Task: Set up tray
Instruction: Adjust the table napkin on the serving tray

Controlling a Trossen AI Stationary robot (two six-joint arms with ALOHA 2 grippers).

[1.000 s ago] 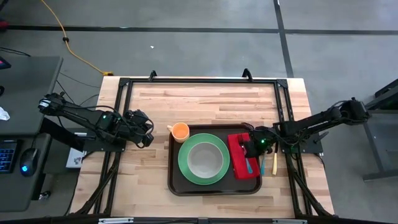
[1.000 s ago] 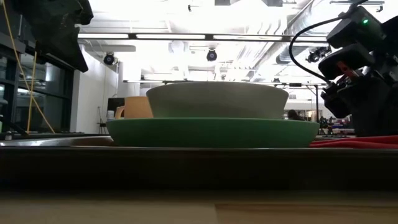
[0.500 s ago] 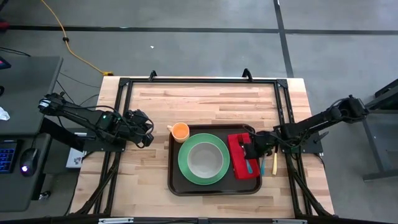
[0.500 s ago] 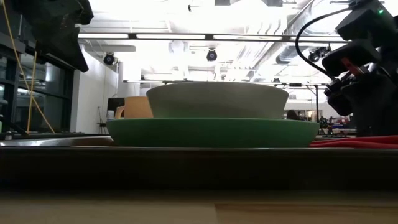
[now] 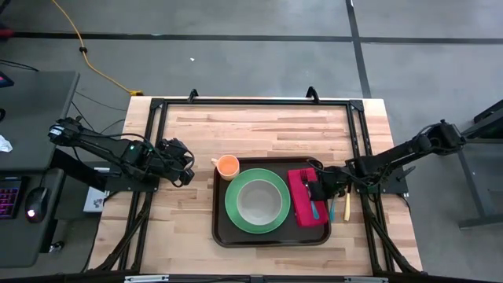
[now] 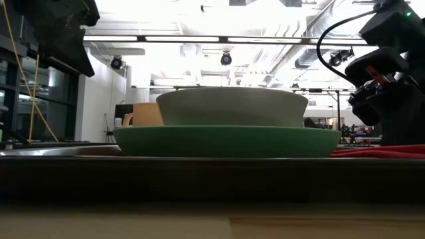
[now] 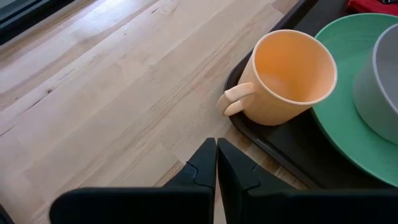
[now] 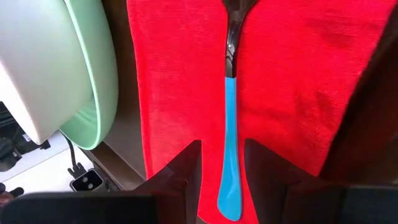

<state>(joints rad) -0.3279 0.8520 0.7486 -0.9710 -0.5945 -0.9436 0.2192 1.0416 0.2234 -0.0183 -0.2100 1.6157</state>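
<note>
The dark brown tray [image 5: 222, 228] lies on the wooden table. On it stand a green plate [image 5: 257, 201] with a grey bowl [image 5: 257, 200], an orange cup [image 7: 292, 74] at its far left corner, and a red napkin [image 8: 180, 74] along its right side. A blue-handled utensil [image 8: 229, 155] lies on the napkin. My right gripper [image 8: 222, 168] is low over the napkin and open, with one finger on each side of the blue handle. My left gripper [image 7: 216, 155] hangs shut above the bare table, left of the cup.
A yellow-handled utensil [image 5: 346, 206] lies on the table just right of the tray. A black frame [image 5: 251, 102] runs round the table top. There is bare wood beyond the tray's far side and to its left.
My right arm has swung a little toward the table's right edge over the napkin, then kept still. The gap between its fingers is unchanged.
</note>
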